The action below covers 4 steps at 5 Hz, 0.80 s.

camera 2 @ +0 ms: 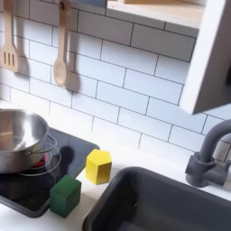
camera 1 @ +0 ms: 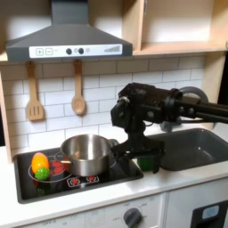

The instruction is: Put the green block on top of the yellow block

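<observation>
We see a dark sink (camera 2: 153, 203), then a steel pot (camera 2: 18, 135) on the stove. The gripper (camera 1: 134, 147) hangs beside the pot; it is wide open. The yellow block (camera 2: 98, 166) sits near the green block (camera 2: 65, 195), apart.

Colours here: the green block (camera 2: 65, 196) is a dark, flat green and sits just in front of the plain yellow block (camera 2: 98, 167), both next to the shiny steel pot (camera 2: 20, 137) on the black stovetop (camera 1: 107, 173) with its red burner rings. Behind the pot, the wall (camera 2: 126, 86) is white tile with grey grout, with tan wooden utensils (camera 1: 78, 98) hanging on it. The sink (camera 2: 162, 209) beside the yellow block is dark grey, the robot arm (camera 1: 151, 107) is black, and the toy food (camera 1: 40, 165) left of the pot in the first exterior view is green, yellow and orange.
</observation>
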Available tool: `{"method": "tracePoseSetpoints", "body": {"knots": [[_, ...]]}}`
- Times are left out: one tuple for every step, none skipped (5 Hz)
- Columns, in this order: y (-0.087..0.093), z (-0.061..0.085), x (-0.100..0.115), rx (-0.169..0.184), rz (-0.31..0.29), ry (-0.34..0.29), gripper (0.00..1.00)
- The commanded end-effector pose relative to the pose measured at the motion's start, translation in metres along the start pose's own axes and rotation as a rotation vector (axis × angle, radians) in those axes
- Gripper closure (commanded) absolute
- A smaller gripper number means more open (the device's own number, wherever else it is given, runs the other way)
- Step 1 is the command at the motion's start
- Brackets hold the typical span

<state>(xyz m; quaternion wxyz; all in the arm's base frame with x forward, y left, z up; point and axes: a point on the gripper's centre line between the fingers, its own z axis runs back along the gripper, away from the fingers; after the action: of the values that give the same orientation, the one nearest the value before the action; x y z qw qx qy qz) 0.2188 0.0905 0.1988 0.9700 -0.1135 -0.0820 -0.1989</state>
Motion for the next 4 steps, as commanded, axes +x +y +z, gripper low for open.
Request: {"method": "tracePoseSetpoints", "body": {"knots": [[-0.007,-0.014,0.011,-0.083,-0.085,-0.038,0.0],[-0.015,-0.014,0.014,-0.133,-0.108,-0.092,0.0],[-0.023,-0.022,0.014,-0.138,-0.155,-0.071,0.0],[-0.019,-0.012,0.016,0.138,-0.1,-0.024,0.0]]}}
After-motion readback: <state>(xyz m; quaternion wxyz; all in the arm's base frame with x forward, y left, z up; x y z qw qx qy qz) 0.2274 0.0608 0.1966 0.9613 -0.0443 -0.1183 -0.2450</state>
